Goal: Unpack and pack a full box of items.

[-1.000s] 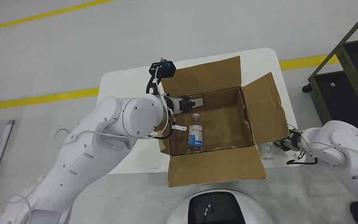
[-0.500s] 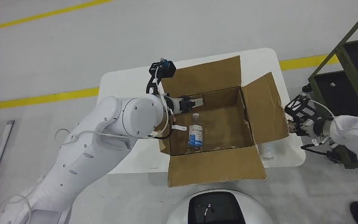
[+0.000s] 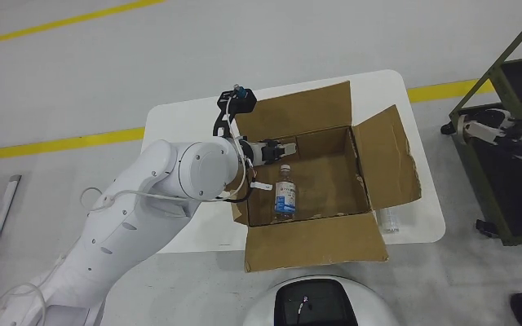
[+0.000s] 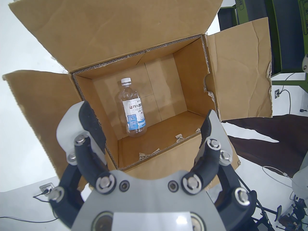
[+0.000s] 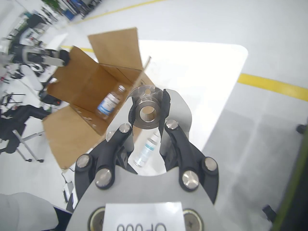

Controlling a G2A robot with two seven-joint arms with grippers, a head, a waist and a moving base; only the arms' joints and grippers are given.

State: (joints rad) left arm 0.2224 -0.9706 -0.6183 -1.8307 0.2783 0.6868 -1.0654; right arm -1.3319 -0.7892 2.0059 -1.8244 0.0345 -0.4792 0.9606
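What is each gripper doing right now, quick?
Left gripper: open, holding nothing.
Right gripper: closed on a metal ring.

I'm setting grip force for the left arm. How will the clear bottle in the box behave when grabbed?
The bottle seems to lie on its side on the box floor, so a nudge may roll it. Its clear walls look like thin plastic; a hard squeeze might dent it.
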